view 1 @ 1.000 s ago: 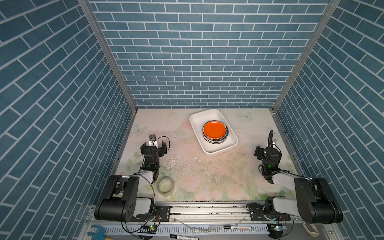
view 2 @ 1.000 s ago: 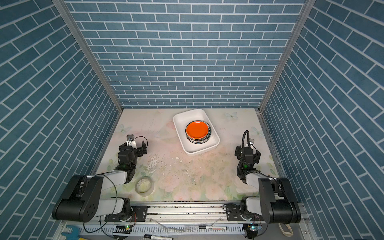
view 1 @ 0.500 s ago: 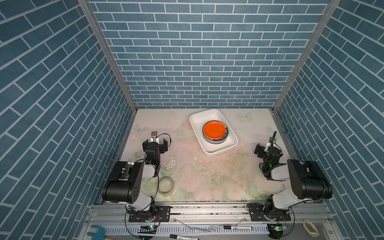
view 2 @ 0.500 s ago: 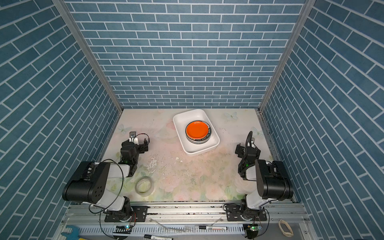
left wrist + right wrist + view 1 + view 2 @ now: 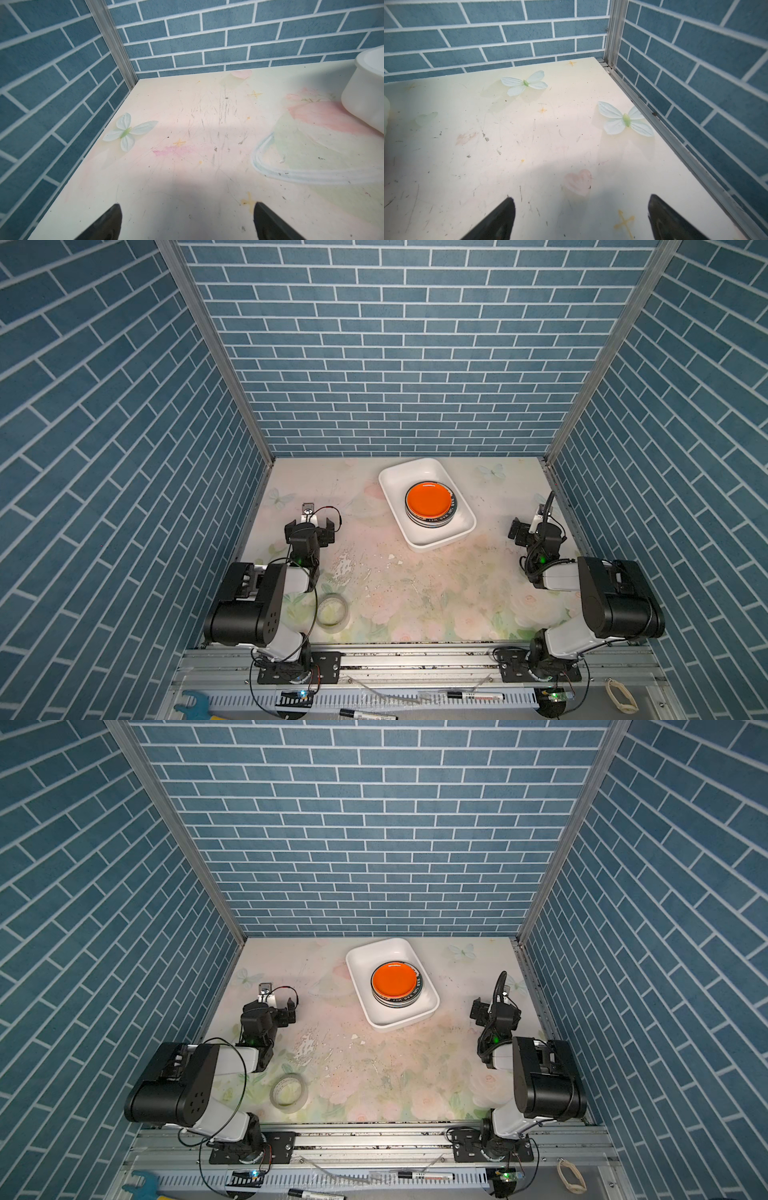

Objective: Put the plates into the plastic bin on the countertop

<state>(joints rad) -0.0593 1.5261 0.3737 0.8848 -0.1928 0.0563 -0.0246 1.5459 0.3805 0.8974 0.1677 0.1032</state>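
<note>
Plates (image 5: 430, 506) sit in one stack inside the white glossy rectangular plastic bin (image 5: 399, 487), which stands in the upper middle of both top views on the pale flower-printed counter (image 5: 415, 597). No plate shows on the bare counter, so the job looks finished or nearly so.

Trouble from here would most likely come from a knock. The stack sits off centre, toward the lower right of the bin. The lower plates peek out past the top one on that side, so it is not quite squared. A bump to the bin wall from either arm could make the glossy plates slide over one another. A translucent tape roll (image 5: 332, 612) lies just beside the left arm at the lower left and could be swept along if that arm swings.

The left hand (image 5: 309, 529) is at the middle left, well apart from the bin, jaws spread wide and holding nothing. The right hand (image 5: 536, 531), at the middle right, is likewise wide open and empty.

The top plate is plain bright orange, round and shallow. Beneath it run dark rims with light lettering. How many are stacked cannot be told.
</note>
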